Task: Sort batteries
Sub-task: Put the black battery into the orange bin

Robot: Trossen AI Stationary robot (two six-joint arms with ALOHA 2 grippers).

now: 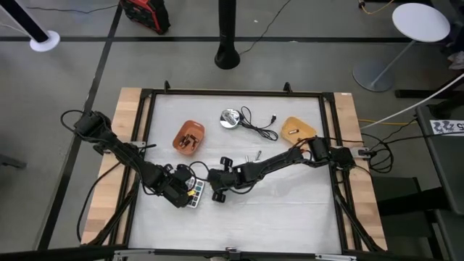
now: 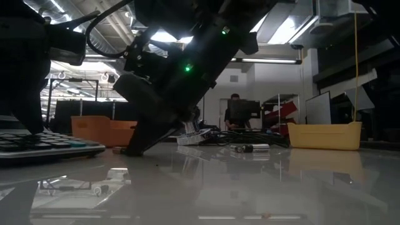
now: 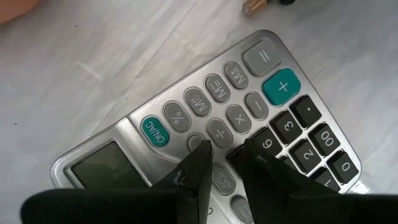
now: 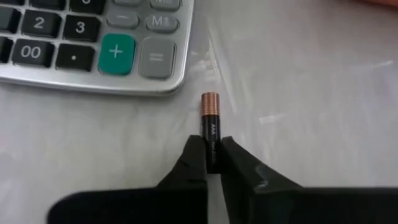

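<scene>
The right gripper (image 4: 211,160), nearly shut, points at a copper-topped AAA battery (image 4: 210,121) lying on the table just beside the calculator (image 4: 93,43), while the left gripper (image 3: 225,163), fingers narrowly parted, apparently touches its keys.

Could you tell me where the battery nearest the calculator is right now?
In the right wrist view the battery lies on the white table just off the calculator, by the right gripper jaws.

Workshop hall under strip lights
A grey floor (image 1: 304,69) surrounds the desk (image 1: 348,109); ceiling lights (image 2: 265,60) glow, and a person (image 2: 234,100) sits by a monitor (image 2: 245,111).
</scene>
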